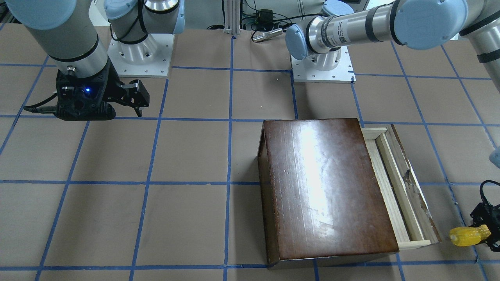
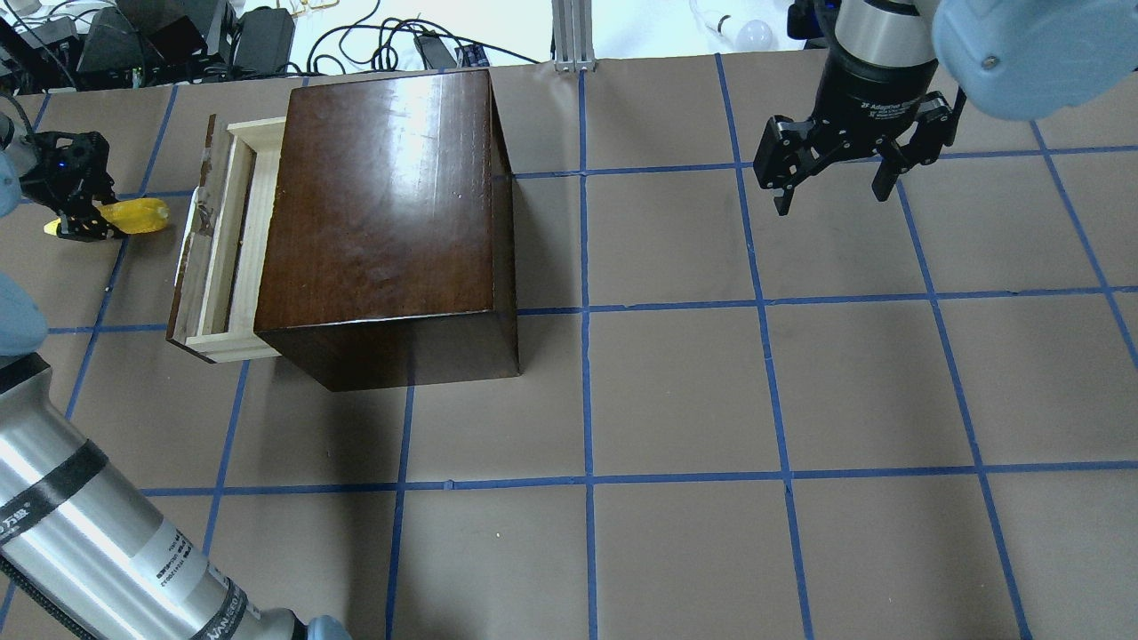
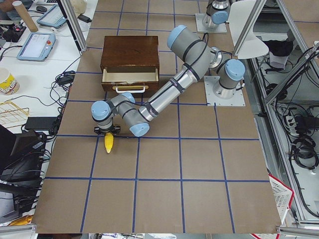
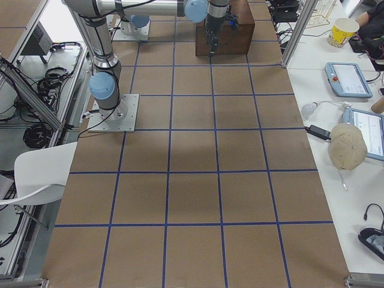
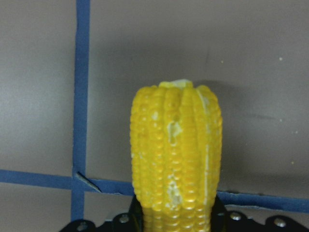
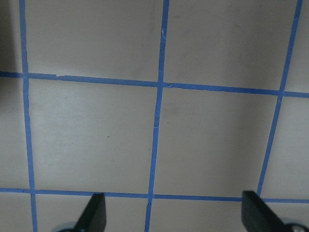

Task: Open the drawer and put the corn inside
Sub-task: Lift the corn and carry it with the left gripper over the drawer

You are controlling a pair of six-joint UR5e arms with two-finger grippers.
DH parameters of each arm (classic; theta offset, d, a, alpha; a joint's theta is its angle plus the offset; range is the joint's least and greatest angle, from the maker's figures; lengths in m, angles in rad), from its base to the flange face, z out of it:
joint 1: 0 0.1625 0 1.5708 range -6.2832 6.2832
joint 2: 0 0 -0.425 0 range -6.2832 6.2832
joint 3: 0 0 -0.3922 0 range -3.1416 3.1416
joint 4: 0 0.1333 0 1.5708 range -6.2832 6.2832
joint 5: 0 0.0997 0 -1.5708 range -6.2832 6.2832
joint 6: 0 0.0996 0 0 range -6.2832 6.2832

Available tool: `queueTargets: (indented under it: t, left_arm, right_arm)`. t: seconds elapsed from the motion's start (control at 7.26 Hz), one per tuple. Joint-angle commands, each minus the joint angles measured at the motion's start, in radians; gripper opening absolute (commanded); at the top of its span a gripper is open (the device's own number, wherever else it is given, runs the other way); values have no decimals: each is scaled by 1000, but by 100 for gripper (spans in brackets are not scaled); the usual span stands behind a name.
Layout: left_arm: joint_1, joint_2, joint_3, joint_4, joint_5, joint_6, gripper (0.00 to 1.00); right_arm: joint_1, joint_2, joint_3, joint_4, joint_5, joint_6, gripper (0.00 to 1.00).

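The dark-brown cabinet (image 2: 382, 196) lies on the table with its drawer (image 2: 222, 240) pulled partly out, so the pale wood tray and worn front panel (image 1: 414, 187) show. My left gripper (image 2: 84, 222) is shut on the yellow corn (image 2: 133, 215) and holds it level, just outside the drawer's front. The corn takes up the lower middle of the left wrist view (image 5: 176, 159) and shows at the front-facing view's right edge (image 1: 468, 235). My right gripper (image 2: 831, 187) is open and empty, far from the cabinet, with both fingers (image 6: 94, 212) over bare table.
Brown paper with a blue tape grid covers the table (image 2: 676, 391). Both arm bases (image 1: 322, 64) stand at the robot's side. Cables and boxes (image 2: 222, 36) lie beyond the far edge behind the cabinet.
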Motion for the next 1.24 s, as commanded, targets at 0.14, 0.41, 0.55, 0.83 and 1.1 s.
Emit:
queueTargets:
  t: [0.14,0.41,0.55,0.83,1.1]
  left_arm:
    - [-25,126,6,-176,2,-317,0]
    - [-78,221,6,-286,14,-482,0]
    - [-115,263,0,-305,29,-594,0]
    - [-158,337,-5,-350,32,-885,0]
    - [-222,380,-11,-394,35,-1197,0]
  right_arm:
    - [0,0,0,0,0,0,100]
    - [0,0,0,0,0,0,100]
    - [0,0,0,0,0,0,100]
    - [2,0,0,0,0,0,100]
    - [0,0,0,0,0,0,100]
